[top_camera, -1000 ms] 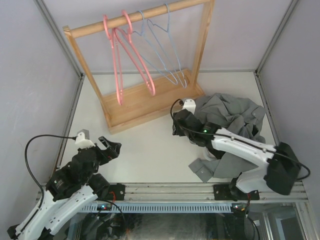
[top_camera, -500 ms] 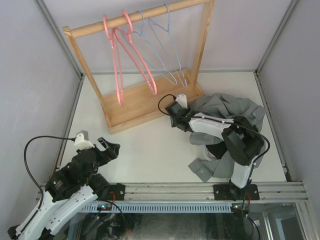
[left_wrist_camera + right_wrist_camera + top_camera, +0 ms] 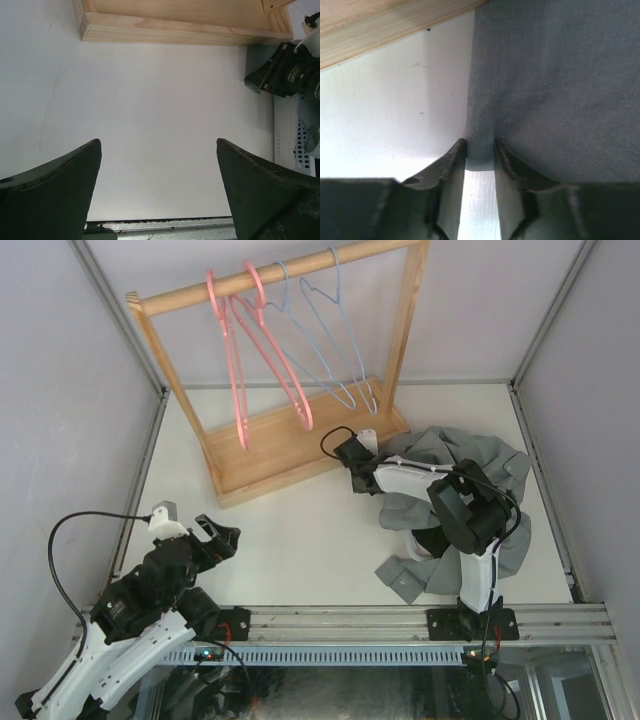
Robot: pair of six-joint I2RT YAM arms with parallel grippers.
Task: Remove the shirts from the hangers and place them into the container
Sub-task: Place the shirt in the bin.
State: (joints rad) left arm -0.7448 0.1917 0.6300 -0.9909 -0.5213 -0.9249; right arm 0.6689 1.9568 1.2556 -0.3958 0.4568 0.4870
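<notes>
Four hangers hang bare on the wooden rack: two pink ones and two of light-blue wire. They are up and away from both arms, beyond the right end effector.

Only one shirt can be counted, the grey shirt. It lies in a crumpled heap on the desk, spreading out behind and to the right of that end effector. Any shirts under it are hidden.

The right end effector sits at the heap's left edge, just beside the rack's base. Its two fingers are drawn close together on a narrow fold of the grey cloth.

One container shows as a white perforated wall just beside this end effector, largely covered by the heap.

The left end effector is well apart from all of this, its jaws spread wide over bare desk with nothing between them.
</notes>
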